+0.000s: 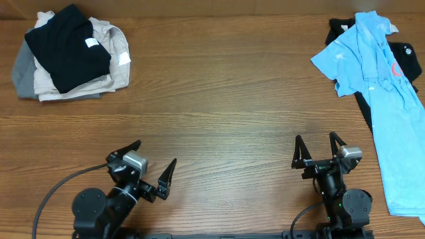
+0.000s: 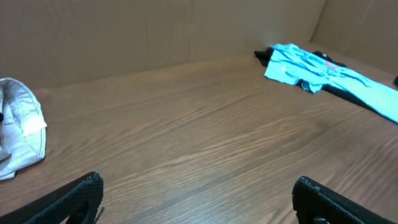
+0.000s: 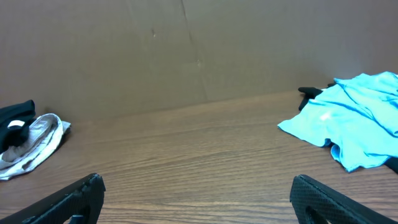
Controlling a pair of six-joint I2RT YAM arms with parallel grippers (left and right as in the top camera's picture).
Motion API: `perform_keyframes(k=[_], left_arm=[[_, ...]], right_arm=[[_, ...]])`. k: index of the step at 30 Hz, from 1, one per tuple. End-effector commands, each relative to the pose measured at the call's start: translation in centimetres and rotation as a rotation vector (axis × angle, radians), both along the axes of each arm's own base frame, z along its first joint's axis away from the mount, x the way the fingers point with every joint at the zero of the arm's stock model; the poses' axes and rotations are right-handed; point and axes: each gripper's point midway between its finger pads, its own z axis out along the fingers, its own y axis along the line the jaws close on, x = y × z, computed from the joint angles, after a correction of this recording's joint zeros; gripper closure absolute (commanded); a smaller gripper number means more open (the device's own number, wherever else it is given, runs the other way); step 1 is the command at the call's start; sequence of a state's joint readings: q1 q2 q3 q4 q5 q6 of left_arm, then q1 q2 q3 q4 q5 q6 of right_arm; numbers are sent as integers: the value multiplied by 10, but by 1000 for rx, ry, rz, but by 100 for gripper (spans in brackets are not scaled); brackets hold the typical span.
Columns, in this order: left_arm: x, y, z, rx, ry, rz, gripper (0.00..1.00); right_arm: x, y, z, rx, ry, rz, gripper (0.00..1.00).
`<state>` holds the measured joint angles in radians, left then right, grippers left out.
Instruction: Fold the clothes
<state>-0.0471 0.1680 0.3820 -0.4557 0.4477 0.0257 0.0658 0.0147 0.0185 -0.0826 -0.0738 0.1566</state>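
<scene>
Overhead view: the right claw (image 1: 315, 137) sits at the near edge of the table (image 1: 219, 106), its two fingers spread as wide as they go and holding nothing. The left claw (image 1: 154, 154), off to its side along the same edge, is equally wide and equally empty. Both wrist views agree, each showing only bare wood between the dark fingertips.

Ahead of the right claw and out to its right lies the light blue polo (image 1: 378, 79). It is stretched out lengthwise, with its collar at the far end and its hem trailing back past the claw's outer side. It rests partly on a black shirt (image 1: 406, 58), which shows at the polo's far corner and along its outer edge. Well ahead and to the left of the left claw, far from either arm, sits a pile (image 1: 109, 63) of beige and grey pieces. A black garment (image 1: 70, 43) with a small white label (image 1: 91, 43) lies on top of it, and the whole pile looks already folded.

The polo will likely handle as light, limp cloth with no stiffness. It should sag from any pinch point, bunch if pushed, and slide easily on the smooth wood. The best holds are probably a sleeve edge or a hem corner that lies flat on bare table. A pinch taken over the black shirt risks catching both layers and dragging them together
</scene>
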Motion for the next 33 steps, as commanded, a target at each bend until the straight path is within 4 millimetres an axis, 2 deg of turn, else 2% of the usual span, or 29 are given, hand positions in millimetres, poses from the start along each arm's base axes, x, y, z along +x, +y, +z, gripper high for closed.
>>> perform_keyframes(k=[1,4,11,14,19,26,30,33], left_arm=[[3,1,-19,-2,3,11,0],[8,6,-31,-3,15,44,0],[19,35,-63,-5,66,234,1],[22,38,-68,-6,39,253,0],[28,38,-61,-20,-51,254,0],[38,54,-51,-24,-149,347,0],[40,54,-40,-20,-220,347,0],[40,58,-39,12,-233,365,0]], right_arm=[[0,-1,-1,-4,-7,-3,0],[0,-1,-1,-4,-7,-3,0],[0,-1,-1,-4,-7,-3,0],[0,-1,-1,-4,-7,-3,0],[0,-1,-1,-4,-8,-3,0],[0,-1,-1,-4,-8,-3,0],[0,-1,-1,-4,-8,-3,0],[0,-1,-1,-4,-7,-3,0]])
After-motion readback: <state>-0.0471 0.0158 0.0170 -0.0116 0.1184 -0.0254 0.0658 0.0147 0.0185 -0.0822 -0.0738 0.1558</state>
